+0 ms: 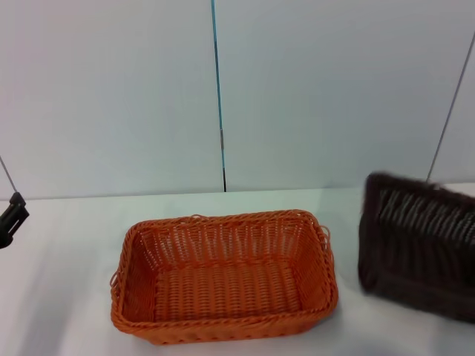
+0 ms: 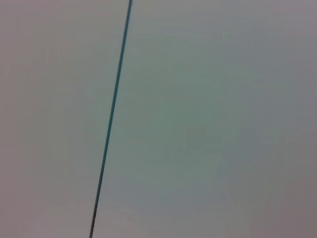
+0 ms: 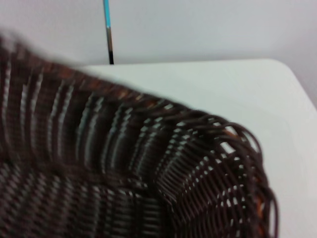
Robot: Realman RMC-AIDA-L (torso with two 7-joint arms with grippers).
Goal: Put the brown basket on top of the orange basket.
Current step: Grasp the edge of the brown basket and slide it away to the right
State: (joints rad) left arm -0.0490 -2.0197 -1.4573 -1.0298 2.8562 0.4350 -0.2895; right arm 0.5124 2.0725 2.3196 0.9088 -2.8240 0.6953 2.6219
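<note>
The orange basket (image 1: 223, 278) stands on the white table in the middle of the head view, its opening facing up and nothing inside it. The brown basket (image 1: 419, 252) is at the right edge, to the right of the orange basket and apart from it, tilted with its opening turned toward my right wrist camera. The right wrist view shows the brown basket's inside and braided rim (image 3: 148, 163) very close. My right gripper shows in no view. A black part of my left gripper (image 1: 10, 219) shows at the far left edge, away from both baskets.
The white table (image 1: 67, 297) runs across the front, with its far right corner (image 3: 277, 84) in the right wrist view. A pale wall with a thin blue-and-black vertical strip (image 1: 219, 96) stands behind; the left wrist view shows only that wall and the strip (image 2: 111, 119).
</note>
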